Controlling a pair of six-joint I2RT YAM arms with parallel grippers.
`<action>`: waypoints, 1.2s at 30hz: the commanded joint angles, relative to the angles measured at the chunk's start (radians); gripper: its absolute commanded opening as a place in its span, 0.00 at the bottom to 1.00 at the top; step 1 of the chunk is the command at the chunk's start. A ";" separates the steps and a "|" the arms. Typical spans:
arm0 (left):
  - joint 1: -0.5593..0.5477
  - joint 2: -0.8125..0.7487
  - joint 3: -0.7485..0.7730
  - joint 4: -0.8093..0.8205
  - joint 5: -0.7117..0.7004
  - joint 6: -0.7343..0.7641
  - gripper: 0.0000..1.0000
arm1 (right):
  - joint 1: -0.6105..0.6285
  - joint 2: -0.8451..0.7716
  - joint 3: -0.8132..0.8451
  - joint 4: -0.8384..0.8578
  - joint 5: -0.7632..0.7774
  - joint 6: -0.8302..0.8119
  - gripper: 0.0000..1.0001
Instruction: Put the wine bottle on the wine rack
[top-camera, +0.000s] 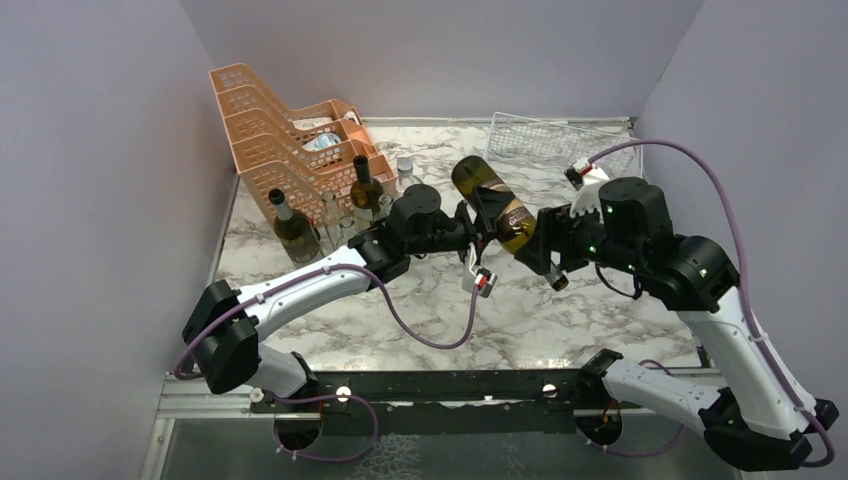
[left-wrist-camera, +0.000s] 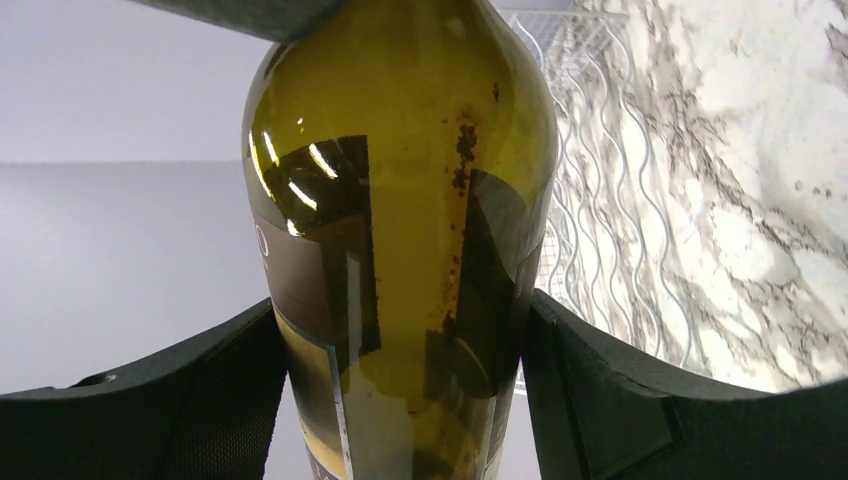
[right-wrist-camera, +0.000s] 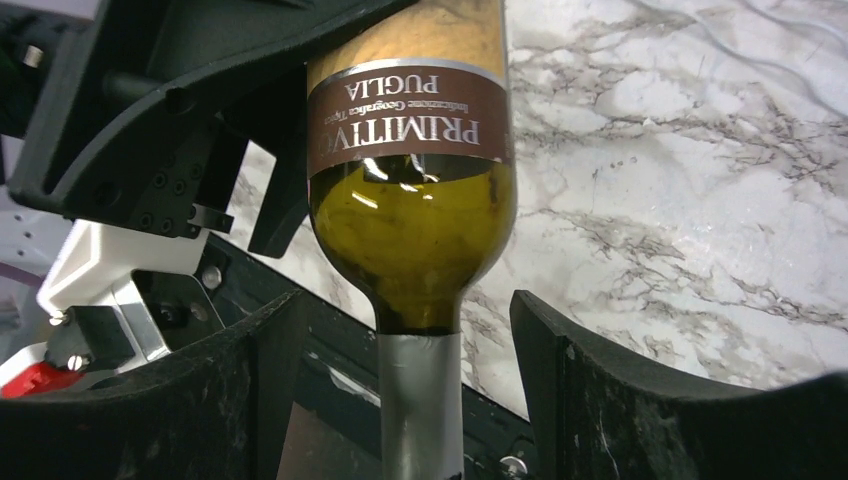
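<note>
The wine bottle (top-camera: 495, 200) is olive-green glass with a brown label and a silver neck foil. It hangs tilted in the air over the table's middle, base toward the back. My left gripper (top-camera: 483, 222) is shut on its body; in the left wrist view (left-wrist-camera: 400, 305) both pads press the glass (left-wrist-camera: 400, 200). My right gripper (top-camera: 553, 268) is open around the neck; in the right wrist view (right-wrist-camera: 405, 300) the fingers stand apart from the foil neck (right-wrist-camera: 420, 400). The wire wine rack (top-camera: 560, 140) lies at the back right and also shows in the left wrist view (left-wrist-camera: 600, 200).
Orange perforated stacked trays (top-camera: 290, 130) stand at the back left. Two upright wine bottles (top-camera: 295, 225) (top-camera: 365, 185) and some small glass jars (top-camera: 405, 170) stand in front of them. Grey walls close the back and both sides.
</note>
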 joint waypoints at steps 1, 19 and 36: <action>-0.012 -0.002 0.066 -0.063 -0.027 0.184 0.00 | 0.006 0.008 -0.064 0.020 -0.098 -0.056 0.75; -0.015 -0.013 0.057 -0.057 -0.053 0.191 0.00 | 0.006 0.030 -0.246 0.095 -0.066 0.007 0.57; -0.015 -0.023 0.047 -0.027 -0.062 0.131 0.28 | 0.006 0.002 -0.268 0.153 -0.003 0.027 0.01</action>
